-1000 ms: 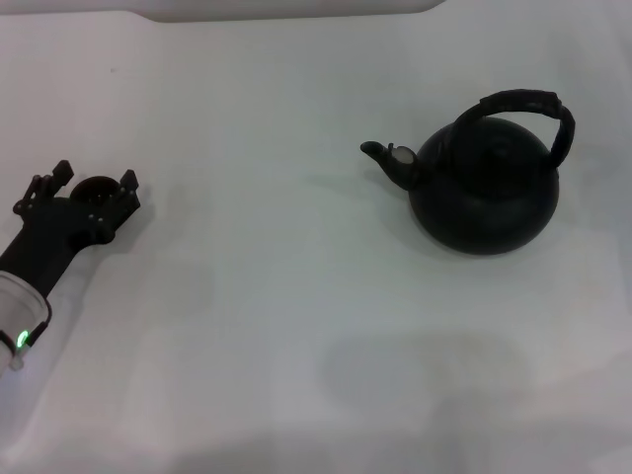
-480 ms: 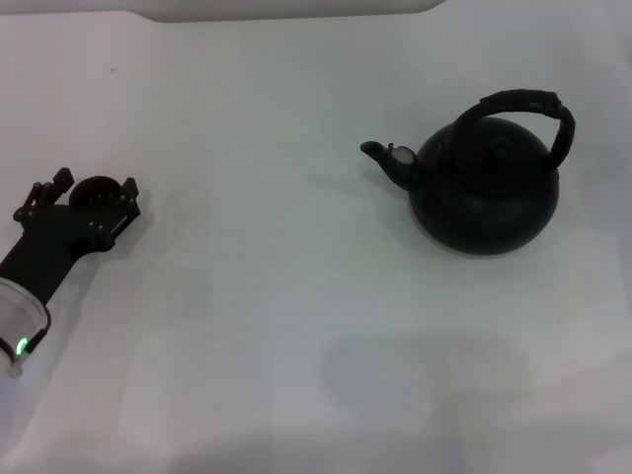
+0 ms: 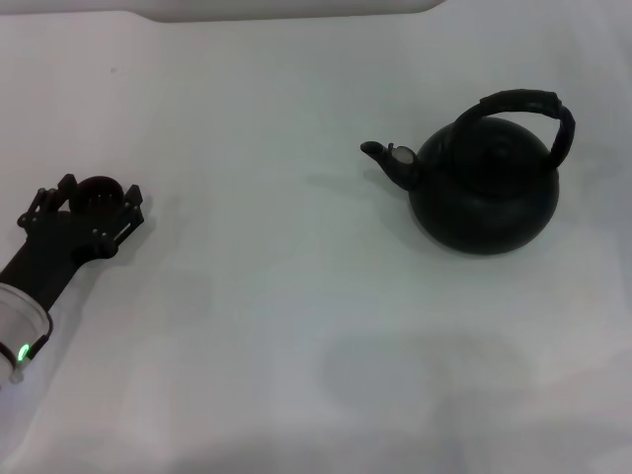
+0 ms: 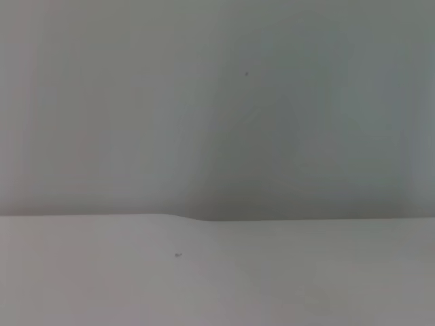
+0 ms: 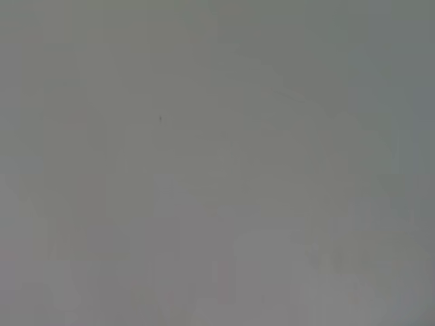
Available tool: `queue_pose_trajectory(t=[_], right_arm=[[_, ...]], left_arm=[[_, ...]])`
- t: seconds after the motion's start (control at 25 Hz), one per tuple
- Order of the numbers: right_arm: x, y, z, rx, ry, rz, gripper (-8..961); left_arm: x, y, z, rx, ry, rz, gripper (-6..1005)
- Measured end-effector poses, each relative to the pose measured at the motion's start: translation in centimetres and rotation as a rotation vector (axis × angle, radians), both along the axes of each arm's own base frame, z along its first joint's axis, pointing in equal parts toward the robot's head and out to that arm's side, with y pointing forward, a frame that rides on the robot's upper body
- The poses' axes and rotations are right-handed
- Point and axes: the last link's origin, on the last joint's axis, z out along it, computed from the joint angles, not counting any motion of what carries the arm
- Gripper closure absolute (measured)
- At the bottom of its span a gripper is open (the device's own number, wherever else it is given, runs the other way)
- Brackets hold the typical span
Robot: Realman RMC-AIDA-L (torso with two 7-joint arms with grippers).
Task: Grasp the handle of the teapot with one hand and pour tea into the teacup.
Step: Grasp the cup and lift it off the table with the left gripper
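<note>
Teacup (image 3: 95,192) between left claw (image 3: 87,195) fingers

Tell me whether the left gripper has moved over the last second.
Yes, slightly. In the head view the left gripper, its fingers spread around the teacup, has drawn back toward the robot and rotated a little. The teapot, well off to the right, has stayed put.
</note>
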Motion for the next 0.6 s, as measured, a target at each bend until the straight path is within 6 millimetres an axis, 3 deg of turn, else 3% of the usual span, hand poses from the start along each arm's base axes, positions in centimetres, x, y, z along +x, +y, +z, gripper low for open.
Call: queue_pose_trajectory(t=[0.6], right_arm=[[0.04,-0.01,0.07,0.004,0.002,-0.002,310]], left_arm=[[-0.27,-0.43,-0.04,0.002,-0.002,0.013,112]])
